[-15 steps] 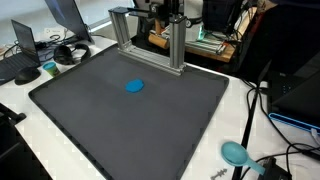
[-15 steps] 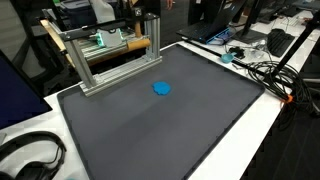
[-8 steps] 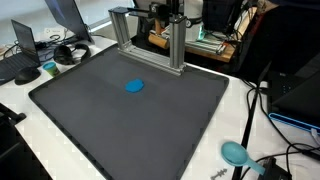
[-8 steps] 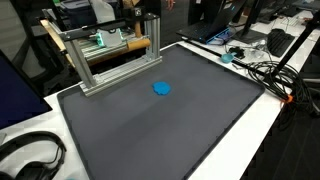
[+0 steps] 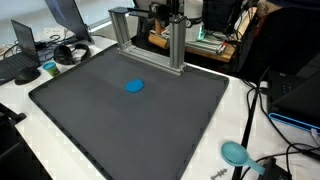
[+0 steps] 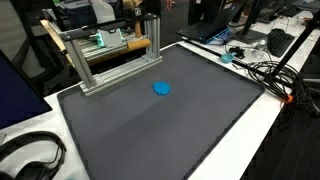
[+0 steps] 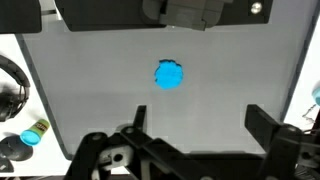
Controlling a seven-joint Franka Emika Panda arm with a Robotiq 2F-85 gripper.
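Note:
A small round blue object lies flat near the middle of a large dark grey mat. In the wrist view the blue object shows well beyond the fingertips, on the mat. My gripper hangs high above the mat, open, with nothing between its two dark fingers. The gripper does not appear in either exterior view.
An aluminium frame stands at the mat's far edge. Headphones and a laptop lie off the mat. A teal round thing and cables lie on the white table.

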